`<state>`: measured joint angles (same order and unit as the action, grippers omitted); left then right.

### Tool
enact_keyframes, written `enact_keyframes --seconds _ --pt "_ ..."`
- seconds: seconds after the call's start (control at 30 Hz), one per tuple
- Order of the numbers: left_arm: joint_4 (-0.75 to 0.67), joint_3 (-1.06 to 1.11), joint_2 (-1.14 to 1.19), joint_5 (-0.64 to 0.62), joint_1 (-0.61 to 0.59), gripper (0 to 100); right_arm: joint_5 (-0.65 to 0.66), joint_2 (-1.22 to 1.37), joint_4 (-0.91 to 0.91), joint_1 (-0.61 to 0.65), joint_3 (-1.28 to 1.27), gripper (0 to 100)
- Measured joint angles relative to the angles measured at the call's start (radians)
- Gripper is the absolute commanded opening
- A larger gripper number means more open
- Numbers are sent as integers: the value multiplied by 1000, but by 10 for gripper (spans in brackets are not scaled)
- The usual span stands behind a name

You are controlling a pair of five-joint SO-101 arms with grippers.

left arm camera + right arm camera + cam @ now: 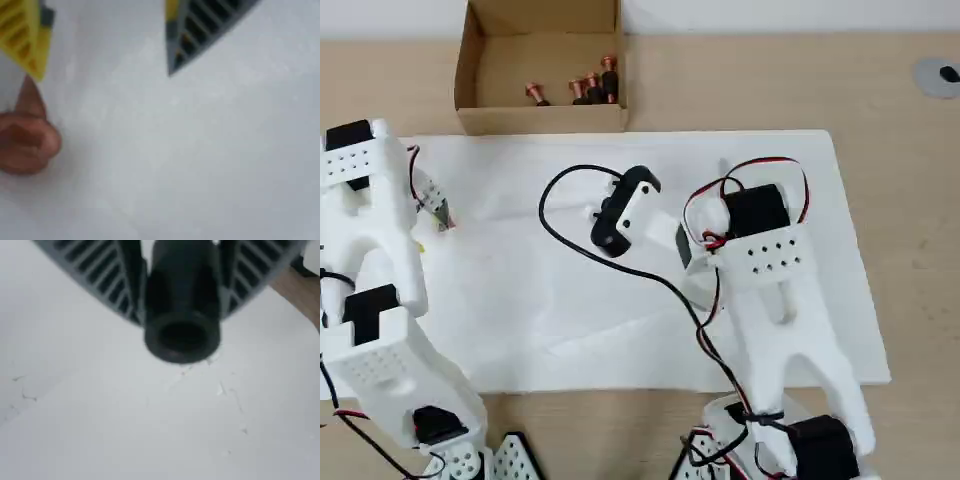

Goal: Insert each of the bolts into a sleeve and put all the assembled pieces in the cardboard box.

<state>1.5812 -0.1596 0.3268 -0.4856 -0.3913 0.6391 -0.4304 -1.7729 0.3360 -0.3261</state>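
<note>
Black sleeve (182,335) is sitting clenched in my right gripper (180,317) mid-frame, so I'm figuring the spread-open left gripper (102,75) at far left is grabbing that copper bolt (25,142) next.

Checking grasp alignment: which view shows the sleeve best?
Right wrist view: the sleeve sits close up, open end toward the camera, clamped in the right gripper. In the high view the right arm hides most of it. The left wrist view faces the bolt instead.

Blurred bolt (27,140), partly off-view
</note>
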Motion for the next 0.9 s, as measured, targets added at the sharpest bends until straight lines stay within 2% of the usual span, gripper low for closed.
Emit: enact_keyframes --seconds 0.53,0.9 --pt "-127 8 57 -9 9 169 0 0 0 0 0 10" --pt "-118 -43 175 -9 55 168 0 0 0 0 0 10"
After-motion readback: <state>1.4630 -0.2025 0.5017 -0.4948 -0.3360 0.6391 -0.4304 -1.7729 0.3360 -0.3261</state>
